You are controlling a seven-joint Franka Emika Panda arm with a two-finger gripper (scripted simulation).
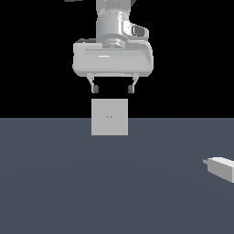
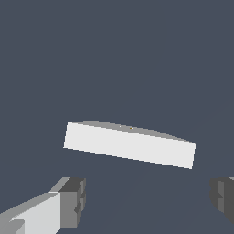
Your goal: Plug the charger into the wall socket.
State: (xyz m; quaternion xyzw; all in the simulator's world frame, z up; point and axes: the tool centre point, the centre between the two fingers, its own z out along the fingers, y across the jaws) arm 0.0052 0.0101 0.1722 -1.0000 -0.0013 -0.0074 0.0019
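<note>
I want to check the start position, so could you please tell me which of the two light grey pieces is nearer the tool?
The wall socket, the upright square plate, stands just below the open tool; the charger lies far off at the exterior view's right.

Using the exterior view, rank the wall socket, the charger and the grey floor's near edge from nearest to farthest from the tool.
1. Wall socket: upright, just below the open tool.
2. Charger: lying at the exterior view's right edge.
3. Floor's near edge: along the picture's bottom.
</note>
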